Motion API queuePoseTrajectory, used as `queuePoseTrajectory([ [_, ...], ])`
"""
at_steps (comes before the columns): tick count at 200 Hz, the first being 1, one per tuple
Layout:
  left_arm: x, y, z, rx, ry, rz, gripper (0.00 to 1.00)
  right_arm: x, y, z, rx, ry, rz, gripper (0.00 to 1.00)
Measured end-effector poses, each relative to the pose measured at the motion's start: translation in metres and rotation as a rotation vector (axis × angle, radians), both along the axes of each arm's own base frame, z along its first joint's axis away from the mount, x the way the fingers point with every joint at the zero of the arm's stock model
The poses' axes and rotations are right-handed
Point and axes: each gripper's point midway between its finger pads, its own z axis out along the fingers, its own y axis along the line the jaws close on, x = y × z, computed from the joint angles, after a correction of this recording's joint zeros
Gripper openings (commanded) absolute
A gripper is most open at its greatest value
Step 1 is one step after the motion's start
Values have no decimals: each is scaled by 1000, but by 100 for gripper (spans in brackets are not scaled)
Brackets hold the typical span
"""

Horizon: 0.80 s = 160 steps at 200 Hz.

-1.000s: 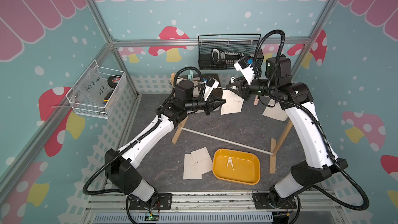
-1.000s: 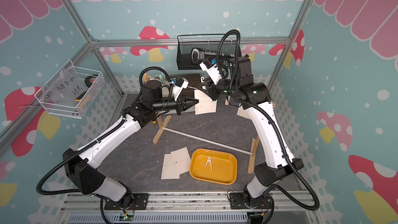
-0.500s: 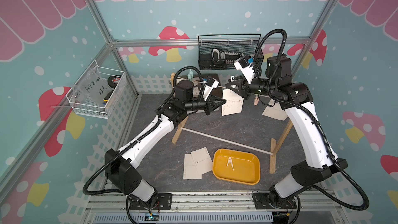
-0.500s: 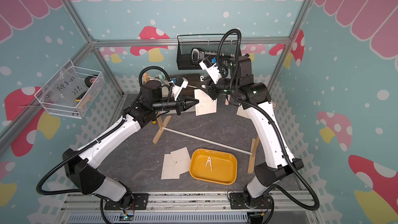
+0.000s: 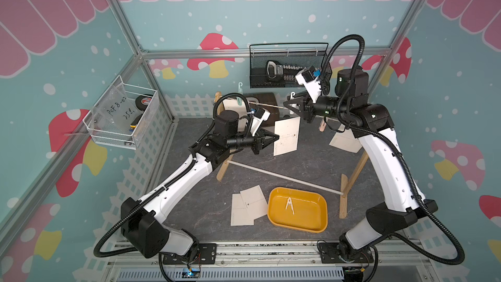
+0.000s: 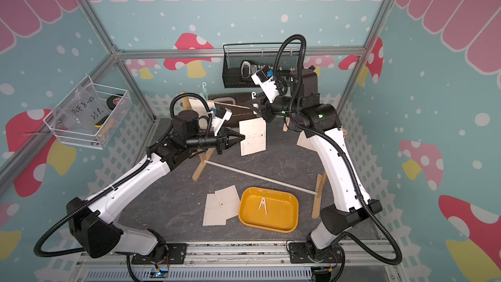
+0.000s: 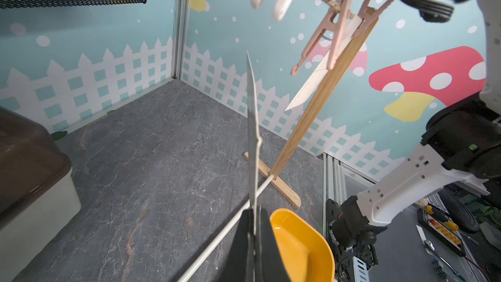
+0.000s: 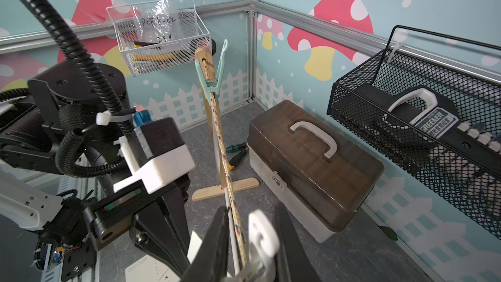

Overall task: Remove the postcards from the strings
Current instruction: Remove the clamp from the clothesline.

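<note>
You have a grey stone-look table [image 5: 211, 212] filling the lower middle of both top views, with a wooden rack [image 5: 343, 202] standing across it. At the back, centre of frame, sits a brown-lidded toolbox [image 8: 311, 158]. Above it a black mesh basket [image 5: 260, 77] holds a tool [image 8: 406, 109] labelled "GREENER". At upper left, a white wire basket [image 5: 113, 138] carries a plastic bag [image 8: 156, 20] handwritten "PCF8-02"; the line beneath is not legible.

A yellow tray [image 5: 311, 212] at lower centre holds one loose clothespin [image 5: 289, 206], and two postcards [image 5: 248, 207] lie flat on the table just left of it.

Mid-frame, your left gripper [image 5: 277, 138] is clenched on the left edge of a freed postcard [image 5: 288, 136]. Your right gripper [image 5: 288, 104] pinches a white hooked clothespin [image 8: 261, 236] on the string [image 8: 222, 153], just above that card's top corner. The pin no longer bites the card.

A third postcard [image 5: 344, 142] hangs by the right-hand post from a pink clothespin [image 7: 333, 36]. A teal clothespin [image 8: 214, 77] sits on the string by the left-hand post.
</note>
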Motion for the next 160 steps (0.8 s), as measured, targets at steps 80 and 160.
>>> queuePoseTrajectory([
  [80, -24, 22, -3, 2, -3, 45, 0, -8, -8, 19, 59, -88, -42, 0],
  [160, -50, 49, 0, -23, 13, 123, 0, -28, -33, 65, 154, -326, -144, 0],
])
